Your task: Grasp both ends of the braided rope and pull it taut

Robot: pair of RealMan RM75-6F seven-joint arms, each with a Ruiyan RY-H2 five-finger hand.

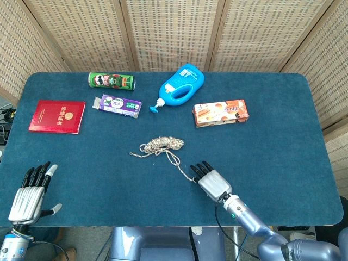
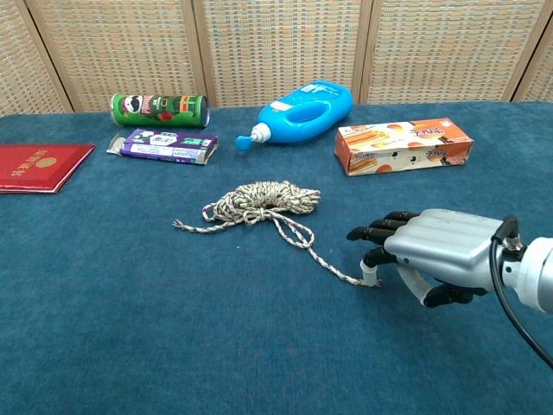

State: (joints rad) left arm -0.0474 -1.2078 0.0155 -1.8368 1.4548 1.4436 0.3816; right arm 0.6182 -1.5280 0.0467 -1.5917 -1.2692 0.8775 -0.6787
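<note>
The braided rope (image 1: 162,144) (image 2: 263,201) lies mid-table as a small coil with two tails. One tail points left and ends free (image 2: 177,225). The other runs toward the front right, and its tip (image 2: 363,280) sits at the index finger of my right hand (image 1: 213,182) (image 2: 436,251). That hand lies low over the cloth, palm down, fingers pointing at the coil, and appears to pinch the tip. My left hand (image 1: 28,197) is at the table's front left corner with fingers spread, holding nothing and far from the rope. The chest view does not show it.
Along the back stand a green snack can (image 1: 111,81), a purple packet (image 1: 118,105), a blue bottle (image 1: 182,86) and an orange box (image 1: 221,112). A red booklet (image 1: 57,116) lies at the left. The blue table (image 1: 283,163) ends close behind both hands.
</note>
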